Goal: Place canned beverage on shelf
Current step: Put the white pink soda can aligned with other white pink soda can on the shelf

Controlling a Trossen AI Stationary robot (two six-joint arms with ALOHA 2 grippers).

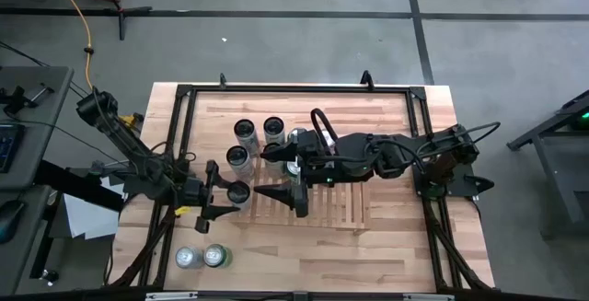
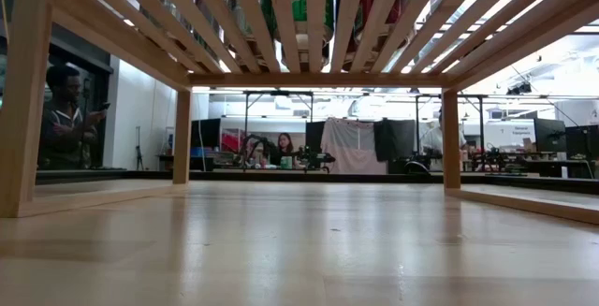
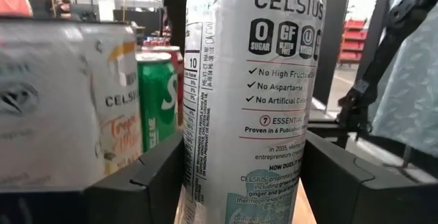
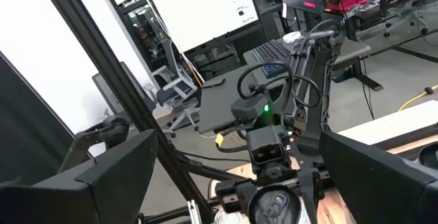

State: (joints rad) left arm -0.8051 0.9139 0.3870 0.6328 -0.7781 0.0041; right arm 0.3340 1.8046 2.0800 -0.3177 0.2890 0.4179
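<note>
My left gripper (image 1: 228, 193) is shut on a tall white Celsius can (image 3: 253, 94), which also shows in the high view (image 1: 238, 191) at the left edge of the slatted light-wood shelf (image 1: 322, 209). My right gripper (image 1: 278, 174) is open and empty over the shelf. It faces the left arm, and its wrist view shows the held can's top (image 4: 274, 207) between its spread fingers. In the low view I see the shelf's slats (image 2: 309, 25) from beneath. My left gripper pinches the can's lower body (image 3: 198, 176) between its two fingers (image 3: 150, 183), one on each opposite side. The fingers come level from the table's left. The can stands upright in the hold. Its bottom is out of view, so I cannot tell whether it rests on anything.
Several cans (image 1: 258, 140) stand close together just beyond the held one, among them a white one (image 3: 61, 101) and a green one (image 3: 156, 94). Two more cans (image 1: 202, 257) stand near the table's near left corner. A black frame (image 1: 276, 87) rims the table. People show in the room beyond (image 2: 65, 119).
</note>
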